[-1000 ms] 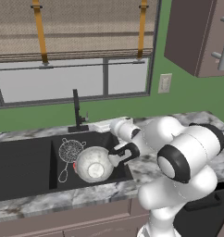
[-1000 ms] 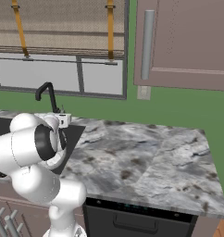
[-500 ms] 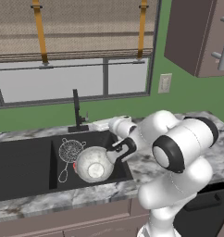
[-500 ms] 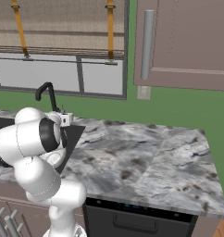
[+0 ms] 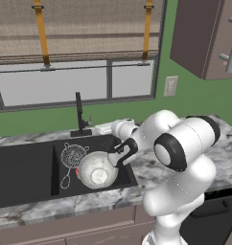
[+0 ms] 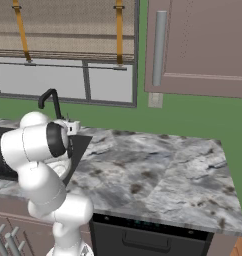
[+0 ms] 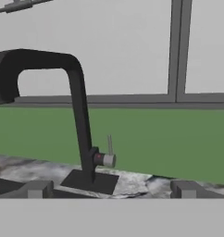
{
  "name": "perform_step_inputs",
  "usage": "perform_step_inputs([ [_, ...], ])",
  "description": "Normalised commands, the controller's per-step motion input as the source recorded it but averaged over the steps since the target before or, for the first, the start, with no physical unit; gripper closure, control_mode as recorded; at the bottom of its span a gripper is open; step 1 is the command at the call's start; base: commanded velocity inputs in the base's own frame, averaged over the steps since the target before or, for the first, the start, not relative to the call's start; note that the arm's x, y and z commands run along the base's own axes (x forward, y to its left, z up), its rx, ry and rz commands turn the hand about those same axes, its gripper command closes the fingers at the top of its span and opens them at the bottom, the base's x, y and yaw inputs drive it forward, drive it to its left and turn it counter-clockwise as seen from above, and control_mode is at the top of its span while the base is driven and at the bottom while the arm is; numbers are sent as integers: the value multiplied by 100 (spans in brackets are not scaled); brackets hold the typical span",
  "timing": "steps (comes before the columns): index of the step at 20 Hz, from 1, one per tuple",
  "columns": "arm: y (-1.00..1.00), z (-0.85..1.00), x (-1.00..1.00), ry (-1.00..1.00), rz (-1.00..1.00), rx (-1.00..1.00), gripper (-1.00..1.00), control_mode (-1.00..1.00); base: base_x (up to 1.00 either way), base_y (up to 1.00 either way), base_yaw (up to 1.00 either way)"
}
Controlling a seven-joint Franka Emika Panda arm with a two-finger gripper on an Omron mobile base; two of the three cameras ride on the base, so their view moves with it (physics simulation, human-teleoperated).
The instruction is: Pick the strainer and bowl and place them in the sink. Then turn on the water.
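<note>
Faucet, tall slim black with a gooseneck spout (image 7: 74,111), is the thing now in play: bowl and strainer already lie in the sink, so the water step is left. Tool (image 7: 109,190) points at the faucet base; fingertips (image 7: 37,189) sit spread wide apart, gripping nothing. Straight ahead of the tool, just left of centre between the tips, is the small silver lever knob with a thin upright stem (image 7: 106,157) on the faucet's side, near but not touching. Faucet's long axis stands upright; spout arches off to the hand view's left, over the basin. No stream visible at the spout.

Outward: in the left base view the tool (image 5: 119,155) hovers over the right rim of the large black rectangular double-basin sink (image 5: 22,167), with the faucet (image 5: 80,115) behind it and to its left. Round speckled silvery-grey metal bowl (image 5: 97,170) rests in the right basin, just beside the tool, touching or overlapping the small round silver wire-mesh strainer (image 5: 72,155) to its left. Grey marbled tabletop (image 6: 158,170) runs off to the right.

Judgement: next move needs a short reach forward to the lever.
</note>
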Motion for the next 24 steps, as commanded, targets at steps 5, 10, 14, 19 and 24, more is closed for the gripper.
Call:
perform_step_inputs([
  [5,0,-21,18,-3,0,0,-100,-100,0,0,0],
  [10,0,-18,15,-2,0,0,-100,-100,0,0,0],
  [14,4,-19,19,-1,0,0,-100,-100,0,0,0],
  [19,3,-14,23,-2,0,0,-100,-100,0,0,0],
  [24,0,-9,19,-4,0,0,-100,-100,0,0,0],
])
